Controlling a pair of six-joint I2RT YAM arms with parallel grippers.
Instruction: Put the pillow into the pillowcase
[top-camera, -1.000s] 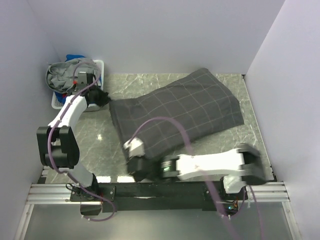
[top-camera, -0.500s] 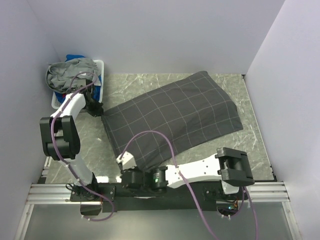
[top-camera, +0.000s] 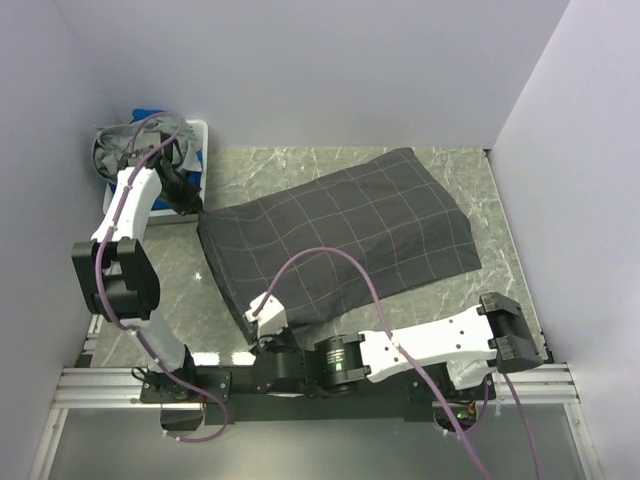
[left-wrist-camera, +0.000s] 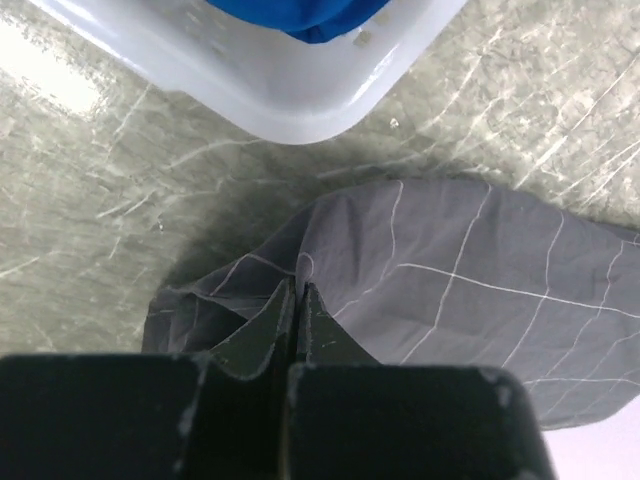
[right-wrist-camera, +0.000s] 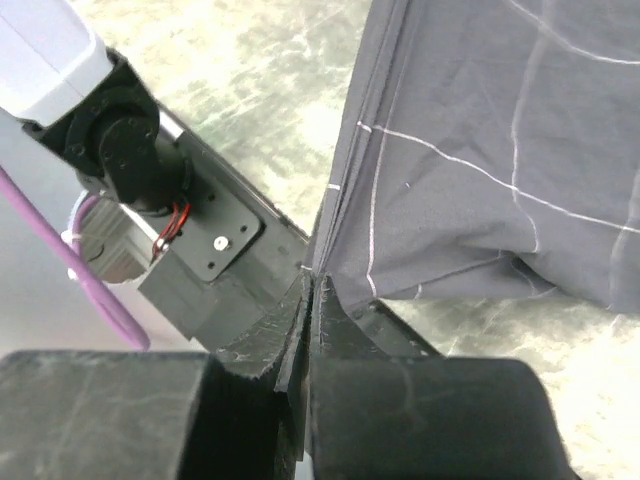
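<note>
The dark charcoal pillowcase (top-camera: 340, 240) with light grid lines lies bulging across the table. The pillow itself does not show anywhere; it is hidden. My left gripper (top-camera: 196, 206) is shut on the pillowcase's far left corner; in the left wrist view the fingertips (left-wrist-camera: 297, 288) pinch a fold of the cloth (left-wrist-camera: 470, 290). My right gripper (top-camera: 258, 325) is shut on the near left corner at the table's front edge; in the right wrist view its tips (right-wrist-camera: 310, 285) clamp the hem of the pillowcase (right-wrist-camera: 480, 150).
A white basket (top-camera: 190, 160) with grey and blue laundry stands at the back left, just behind my left gripper; its rim shows in the left wrist view (left-wrist-camera: 290, 90). The left arm's base (right-wrist-camera: 150, 170) is close to my right gripper. White walls enclose the table.
The pillowcase's open left end has been drawn leftward and toward the near edge. My left gripper moved left toward the basket; my right gripper stayed near the front edge.
</note>
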